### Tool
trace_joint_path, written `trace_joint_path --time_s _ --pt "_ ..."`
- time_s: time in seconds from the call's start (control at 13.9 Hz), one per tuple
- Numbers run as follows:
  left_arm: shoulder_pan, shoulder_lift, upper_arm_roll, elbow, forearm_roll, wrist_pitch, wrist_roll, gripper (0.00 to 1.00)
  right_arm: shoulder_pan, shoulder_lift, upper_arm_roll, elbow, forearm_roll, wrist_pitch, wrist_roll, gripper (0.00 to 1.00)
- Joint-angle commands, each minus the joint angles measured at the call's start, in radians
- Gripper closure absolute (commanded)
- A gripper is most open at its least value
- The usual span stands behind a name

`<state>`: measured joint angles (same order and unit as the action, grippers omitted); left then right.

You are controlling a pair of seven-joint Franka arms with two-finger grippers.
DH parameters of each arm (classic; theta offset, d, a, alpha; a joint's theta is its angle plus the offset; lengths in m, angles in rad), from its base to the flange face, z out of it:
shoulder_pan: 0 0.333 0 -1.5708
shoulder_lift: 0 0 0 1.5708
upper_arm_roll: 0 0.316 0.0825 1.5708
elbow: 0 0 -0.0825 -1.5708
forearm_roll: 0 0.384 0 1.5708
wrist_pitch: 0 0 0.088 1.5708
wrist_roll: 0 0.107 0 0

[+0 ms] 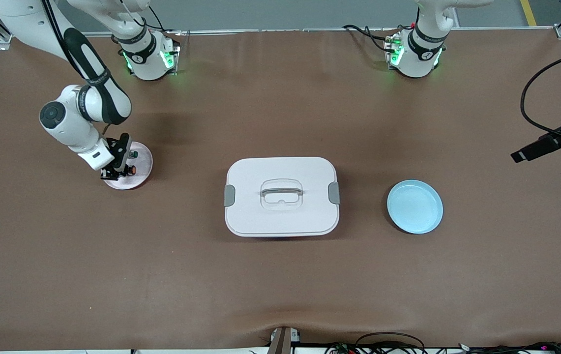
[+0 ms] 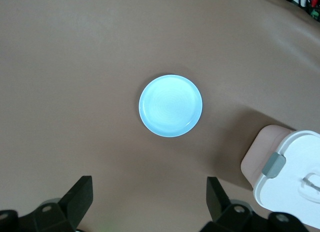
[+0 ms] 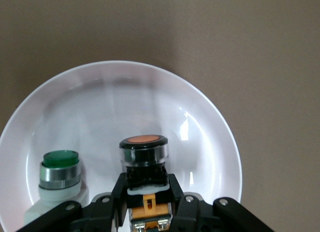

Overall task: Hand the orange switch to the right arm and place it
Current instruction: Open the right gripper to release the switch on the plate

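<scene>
The right hand [image 3: 147, 194] is clenching the orange switch [image 3: 144, 157] over the pink plate [image 1: 143, 162] at the right arm's end of the surface [image 1: 280, 285]. A green switch [image 3: 60, 174] is sitting in the same plate beside it. The left hand [image 2: 150, 202] is moving, released, high above the blue plate [image 2: 170, 106]. A white lidded box [image 1: 281, 196] is resting between the two plates.

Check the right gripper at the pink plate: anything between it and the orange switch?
Nothing in the way: the right gripper is already shut on the orange switch over the pink plate. The green switch stands beside it on the plate, apart from the fingers. The left gripper is moving, open, high above the blue plate.
</scene>
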<state>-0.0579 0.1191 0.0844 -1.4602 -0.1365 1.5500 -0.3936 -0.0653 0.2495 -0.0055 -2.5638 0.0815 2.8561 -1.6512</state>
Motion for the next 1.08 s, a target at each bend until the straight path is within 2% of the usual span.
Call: trace_joint_path --time_s 0.0,0.14,0.22,0.58,0.72,1.01 --pt "0.006 -0.004 -0.029 0.029 0.035 -0.011 0.161 0.00 -0.005 -0.001 0.013 -0.009 0.020 0.017 -0.019 1.00" --pt "0.007 -0.006 -0.028 0.029 0.034 -0.008 0.303 0.00 -0.005 -0.001 0.013 -0.006 0.049 0.016 -0.010 1.00" --pt "0.001 -0.006 -0.029 0.029 0.035 -0.008 0.303 0.00 -0.004 -0.001 0.015 -0.006 0.072 0.014 -0.009 0.01" --pt "-0.022 -0.004 -0.031 0.029 0.070 0.015 0.331 0.00 0.004 -0.028 0.022 0.016 0.075 -0.036 -0.009 0.00" --pt "-0.034 -0.012 -0.046 0.024 0.110 0.036 0.331 0.00 0.004 -0.070 0.022 0.063 0.083 -0.174 -0.007 0.00" --pt "-0.036 -0.027 -0.049 0.002 0.118 0.047 0.335 0.00 0.001 -0.121 0.019 0.181 0.104 -0.424 -0.001 0.00"
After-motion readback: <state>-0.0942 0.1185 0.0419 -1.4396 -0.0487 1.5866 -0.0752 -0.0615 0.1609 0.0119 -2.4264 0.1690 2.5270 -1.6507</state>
